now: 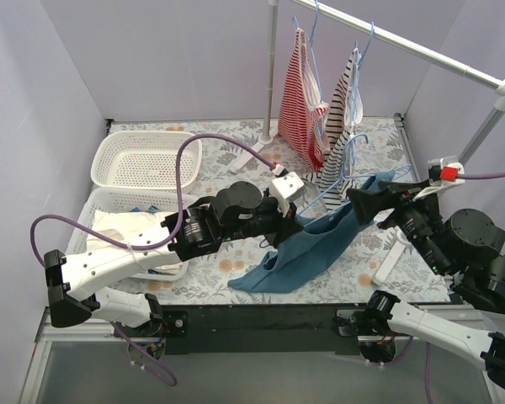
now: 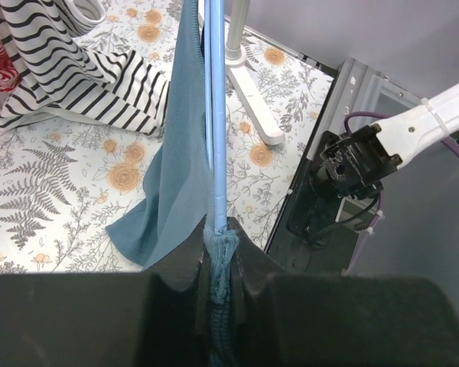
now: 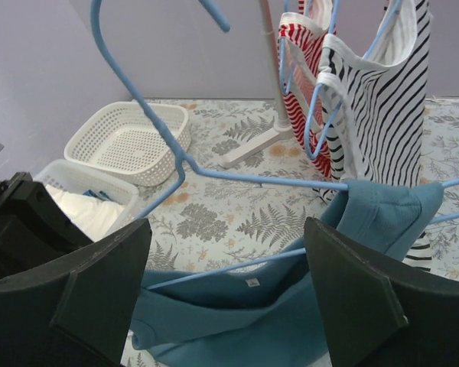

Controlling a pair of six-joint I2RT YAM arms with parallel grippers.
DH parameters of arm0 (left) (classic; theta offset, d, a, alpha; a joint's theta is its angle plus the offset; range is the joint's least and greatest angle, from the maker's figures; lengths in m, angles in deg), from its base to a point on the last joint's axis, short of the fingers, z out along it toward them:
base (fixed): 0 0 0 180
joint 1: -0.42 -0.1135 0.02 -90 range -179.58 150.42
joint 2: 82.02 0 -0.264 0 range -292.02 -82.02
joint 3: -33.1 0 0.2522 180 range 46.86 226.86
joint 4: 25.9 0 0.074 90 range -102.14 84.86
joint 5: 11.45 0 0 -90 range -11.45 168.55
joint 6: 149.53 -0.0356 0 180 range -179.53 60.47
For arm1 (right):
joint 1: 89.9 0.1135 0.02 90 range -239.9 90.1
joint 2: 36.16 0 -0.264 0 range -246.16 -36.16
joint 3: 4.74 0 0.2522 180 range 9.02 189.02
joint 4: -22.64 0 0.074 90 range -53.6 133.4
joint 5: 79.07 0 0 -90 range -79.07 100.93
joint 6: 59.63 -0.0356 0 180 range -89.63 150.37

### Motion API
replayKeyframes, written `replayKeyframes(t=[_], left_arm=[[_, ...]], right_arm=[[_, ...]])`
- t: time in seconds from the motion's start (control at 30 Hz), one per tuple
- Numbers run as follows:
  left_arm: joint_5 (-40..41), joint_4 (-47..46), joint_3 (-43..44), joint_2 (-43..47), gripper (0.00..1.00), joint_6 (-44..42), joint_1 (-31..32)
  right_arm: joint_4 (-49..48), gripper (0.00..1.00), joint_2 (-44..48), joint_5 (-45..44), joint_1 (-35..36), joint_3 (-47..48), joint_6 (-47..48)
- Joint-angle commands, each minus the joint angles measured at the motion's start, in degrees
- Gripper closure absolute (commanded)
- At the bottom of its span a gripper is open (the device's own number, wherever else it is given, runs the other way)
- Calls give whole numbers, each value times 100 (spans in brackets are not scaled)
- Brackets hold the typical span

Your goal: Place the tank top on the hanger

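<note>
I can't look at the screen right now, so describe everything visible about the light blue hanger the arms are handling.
The hanger is thin light-blue wire, triangular with a hook, smooth and rigid-looking. It is held up, tilted, with the left pincer shut on one wire together with fabric of the teal tank top, which drapes over one shoulder of it. The open right pincer is near but not touching it.

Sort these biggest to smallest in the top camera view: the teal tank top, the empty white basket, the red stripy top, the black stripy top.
1. teal-blue fabric tank top
2. empty white plastic basket
3. red-and-white striped top and black-and-white striped top: these look alike, so they tie.
</note>
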Motion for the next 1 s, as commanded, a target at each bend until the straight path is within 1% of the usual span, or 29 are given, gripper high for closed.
replayKeyframes(t=[0.0,0.03,0.07,0.1,0.13,0.17,0.23,0.27,0.33,0.37,0.43,0.47,0.5,0.67,0.77,0.83,0.93,0.97], left_arm=[[457,-391,106,143,100,149,22],[510,-374,185,125,100,167,22],[528,-356,238,38,100,167,22],[484,-339,326,-24,100,167,22],[467,-278,509,-77,100,176,22],[466,-225,633,-156,100,193,22],[432,-76,992,-384,100,185,22],[423,-31,1099,-446,100,184,22],[449,91,1327,-674,100,176,22],[457,144,1598,-753,100,202,22],[510,415,1951,-1068,100,211,22],[563,504,2100,-1192,100,228,22],[650,575,2424,-1280,100,246,22],[923,1093,3462,-1965,100,264,22],[1020,1366,4069,-2334,100,351,13],[1002,1506,4455,-2493,100,421,13],[941,1621,4790,-2783,100,509,13],[906,1656,5061,-2863,100,597,13]], right_arm=[[-444,12,202,528,15,-283,6],[-489,12,211,835,15,-353,164],[-559,12,203,1534,15,-389,243],[-612,13,185,1915,15,-415,323],[-674,13,150,2293,15,-476,471],[-709,14,133,2967,15,-529,508],[-814,15,124,3647,15,-722,604],[-841,15,132,4190,15,-793,657],[-911,16,159,4650,7,-960,719],[-972,16,176,5044,15,-1108,762],[-1052,16,229,5363,15,-1276,780],[-1157,16,255,5669,15,-1390,789],[-1210,16,273,5794,15,-1565,772],[-1333,17,431,6198,15,-2111,719],[-1377,18,484,6217,15,-2375,658],[-1508,18,484,6234,15,-2646,596],[-1658,18,397,6269,15,-2884,543],[-1676,19,379,6287,24,-2998,543]])
